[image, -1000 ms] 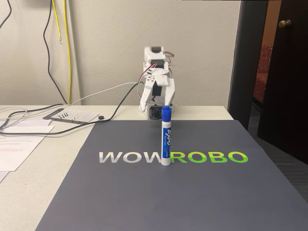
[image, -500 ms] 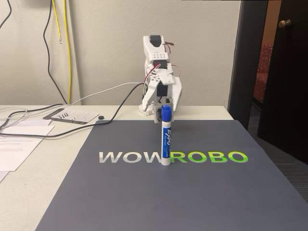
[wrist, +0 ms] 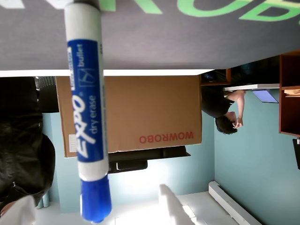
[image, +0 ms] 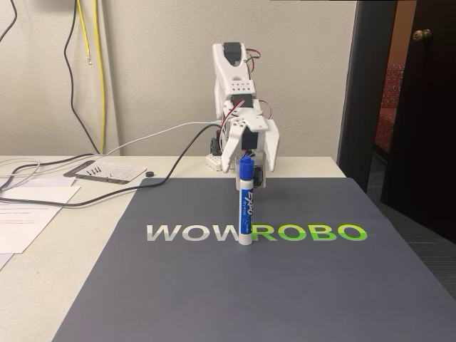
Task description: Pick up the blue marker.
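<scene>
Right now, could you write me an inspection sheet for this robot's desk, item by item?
Surface: a dark grey mat printed WOWROBO covering a pale tabletop.
Job's things: the slim white-barrelled EXPO marker with a blue cap stands upright on the mat, cap up.
Clutter: loose paper sheets at the left in the fixed view, and a printed card behind them.
Grippers: the white two-finger gripper hangs open behind the marker's cap; contact cannot be told.
Cables: black and white leads cross the table; black and yellow wires hang on the wall.
Surroundings: a beige wall and a dark door; the wrist view shows a brown WOWROBO cardboard box and a person.
</scene>
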`<action>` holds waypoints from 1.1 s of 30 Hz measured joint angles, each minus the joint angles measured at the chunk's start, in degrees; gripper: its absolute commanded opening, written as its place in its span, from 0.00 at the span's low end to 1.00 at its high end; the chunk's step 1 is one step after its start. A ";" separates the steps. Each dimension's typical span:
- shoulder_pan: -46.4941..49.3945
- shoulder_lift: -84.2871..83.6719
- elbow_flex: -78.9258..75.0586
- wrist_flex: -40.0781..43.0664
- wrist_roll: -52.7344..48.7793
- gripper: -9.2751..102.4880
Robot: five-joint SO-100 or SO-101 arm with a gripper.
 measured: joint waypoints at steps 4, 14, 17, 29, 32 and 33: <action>0.00 -3.34 -1.85 -1.32 0.00 0.38; 0.00 -8.00 -6.33 -1.32 0.00 0.37; 0.00 -9.67 -7.82 -1.32 -0.09 0.37; 0.97 -17.05 -11.69 -4.13 -1.49 0.36; 1.32 -17.75 -12.04 -4.66 -1.76 0.36; 1.32 -17.75 -12.04 -4.75 -1.76 0.36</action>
